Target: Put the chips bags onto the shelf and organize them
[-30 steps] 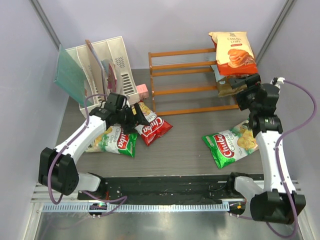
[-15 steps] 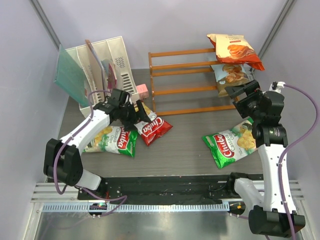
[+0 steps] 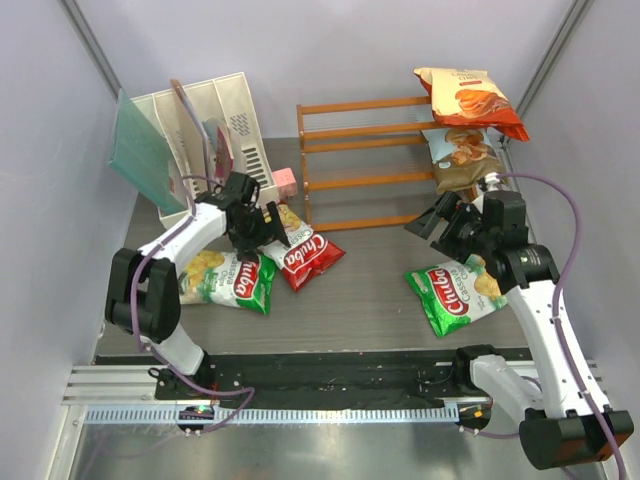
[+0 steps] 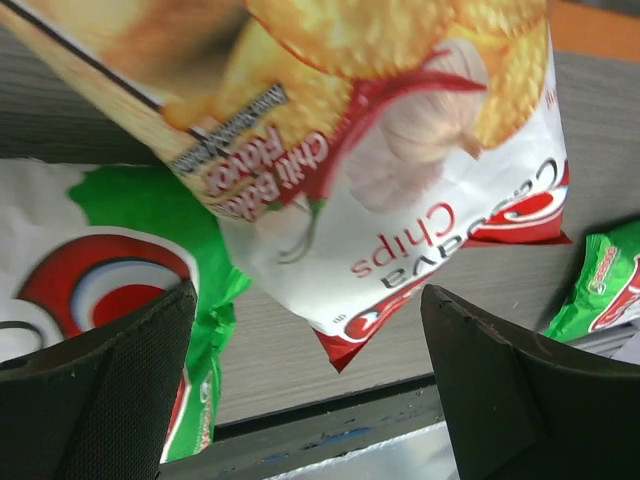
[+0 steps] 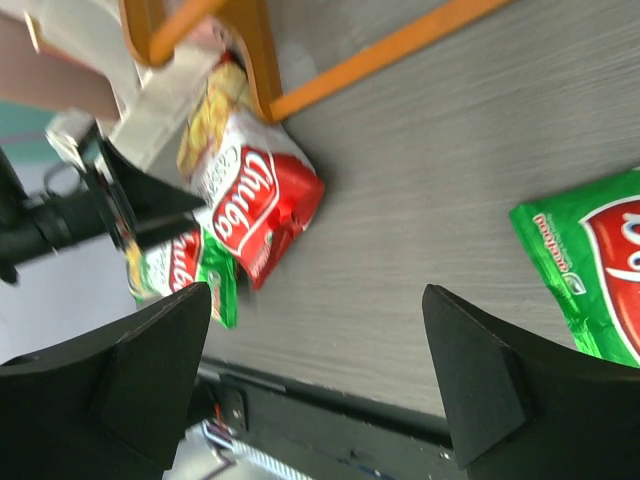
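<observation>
The orange-brown shelf (image 3: 370, 160) stands at the back. A cream/orange-red bag (image 3: 470, 98) lies on the right end of its top tier, with a light-blue/brown bag (image 3: 462, 155) below it. A red Chiba bag (image 3: 300, 255) lies at the shelf's left foot, and also shows in the left wrist view (image 4: 400, 150) and the right wrist view (image 5: 255, 205). One green Chiba bag (image 3: 228, 280) lies at the left and another (image 3: 458, 290) at the right. My left gripper (image 3: 262, 225) is open and empty over the red bag's top end. My right gripper (image 3: 440, 222) is open and empty, above the table near the right green bag.
A white file organizer (image 3: 200, 130) with folders stands at the back left, with a small pink object (image 3: 285, 180) beside it. A black strip (image 3: 340, 365) runs along the near edge. Grey walls close in both sides.
My right gripper has drawn back from the shelf's right end, down and to the left. The cream/orange-red bag went from upright to lying on the top tier. My left gripper shifted slightly over the red bag.
</observation>
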Available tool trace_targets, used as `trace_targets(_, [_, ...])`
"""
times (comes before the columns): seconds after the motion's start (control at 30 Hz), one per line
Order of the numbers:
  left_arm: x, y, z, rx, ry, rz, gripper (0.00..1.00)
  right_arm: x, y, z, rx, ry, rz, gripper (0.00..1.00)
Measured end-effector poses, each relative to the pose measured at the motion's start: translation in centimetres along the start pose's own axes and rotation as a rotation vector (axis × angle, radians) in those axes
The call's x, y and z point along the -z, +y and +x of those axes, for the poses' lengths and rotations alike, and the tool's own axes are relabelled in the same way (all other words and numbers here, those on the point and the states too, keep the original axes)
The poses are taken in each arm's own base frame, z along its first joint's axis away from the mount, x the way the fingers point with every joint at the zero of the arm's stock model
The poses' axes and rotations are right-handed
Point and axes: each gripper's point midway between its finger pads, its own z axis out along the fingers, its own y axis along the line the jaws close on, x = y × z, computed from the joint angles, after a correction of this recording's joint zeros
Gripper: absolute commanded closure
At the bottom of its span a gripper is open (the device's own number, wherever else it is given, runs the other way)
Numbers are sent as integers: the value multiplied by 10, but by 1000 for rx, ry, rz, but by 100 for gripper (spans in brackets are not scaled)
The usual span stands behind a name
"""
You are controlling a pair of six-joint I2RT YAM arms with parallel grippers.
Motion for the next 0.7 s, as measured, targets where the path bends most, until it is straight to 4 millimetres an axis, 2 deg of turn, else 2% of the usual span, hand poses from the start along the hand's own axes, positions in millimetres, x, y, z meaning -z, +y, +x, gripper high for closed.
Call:
trace_targets(0.1, [1,6,-8,20,-16,-6,8,-7,1,12,34,57,2,8])
trace_targets(0.27, [-15,-1,-16,26,-18,44,10,-11,6,11,50,60,-28,8])
trace_targets(0.47, [-45,-6,-5,58,33,138,11,-24,12,18,62,92,-75,8])
trace_targets(0.53, [-51,-7,-4,67,40,150,15,-30,13,24,58,115,-85,8])
trace_targets(0.57, [-53,-7,-3,70,41,155,19,-34,14,28,53,127,-97,8])
trace_targets(0.6, [-54,-7,-3,71,41,161,30,-37,14,31,46,135,-104,8])
trace_targets(0.67, [-56,-7,-2,72,37,170,38,-44,15,42,31,161,-118,8])
trace_targets(0.7, [-56,-7,-2,78,38,173,46,-48,15,49,27,177,-123,8])
